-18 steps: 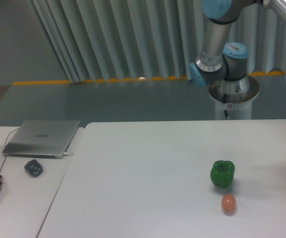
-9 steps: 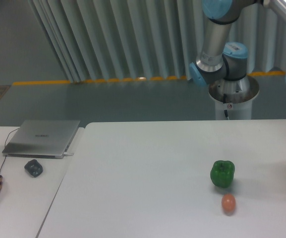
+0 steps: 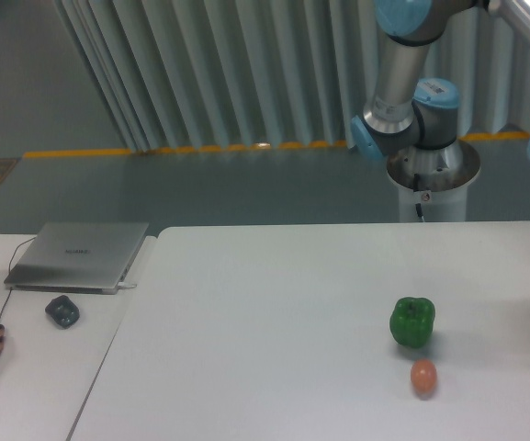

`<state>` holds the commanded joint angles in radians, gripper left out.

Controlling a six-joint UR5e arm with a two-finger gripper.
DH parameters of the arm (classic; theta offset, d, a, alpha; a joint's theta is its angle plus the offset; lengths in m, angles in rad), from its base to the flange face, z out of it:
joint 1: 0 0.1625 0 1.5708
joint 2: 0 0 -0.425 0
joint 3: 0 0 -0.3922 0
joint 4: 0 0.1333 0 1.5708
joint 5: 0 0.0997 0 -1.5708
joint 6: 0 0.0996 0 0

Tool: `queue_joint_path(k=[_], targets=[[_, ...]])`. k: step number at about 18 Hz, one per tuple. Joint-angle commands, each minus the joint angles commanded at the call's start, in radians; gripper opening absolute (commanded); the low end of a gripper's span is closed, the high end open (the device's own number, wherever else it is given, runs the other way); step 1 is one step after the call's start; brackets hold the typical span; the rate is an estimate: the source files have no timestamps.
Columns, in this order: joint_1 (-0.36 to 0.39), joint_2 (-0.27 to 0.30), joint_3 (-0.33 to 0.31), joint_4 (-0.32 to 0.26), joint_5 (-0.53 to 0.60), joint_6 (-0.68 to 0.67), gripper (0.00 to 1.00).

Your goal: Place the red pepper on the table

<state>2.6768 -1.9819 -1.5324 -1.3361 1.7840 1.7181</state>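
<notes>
Nearest the camera, a small orange-brown egg-shaped object lies on the white table, and just behind it stands a green pepper; the two are close but apart. At the left, a mouse and a closed laptop are set on a separate desk. Farther back, the arm's base and elbow are seen, with the rest of the arm running off the right edge. The gripper is out of view, so its opening and load cannot be told. The red pepper is not visible either. For a good placement, a bare stretch of table well apart from both objects should be chosen, and release held until contact.
</notes>
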Motion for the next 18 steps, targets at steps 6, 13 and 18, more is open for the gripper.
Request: queue_joint_path(k=[6,13,18], targets=[[0.0,-0.002,0.006,0.031,0.0,-0.008,1.0],[0.006,-0.037,0.031,0.104,0.0,-0.015,1.0],[0.005,-0.046,0.063,0.143,-0.002,-0.015,1.0]])
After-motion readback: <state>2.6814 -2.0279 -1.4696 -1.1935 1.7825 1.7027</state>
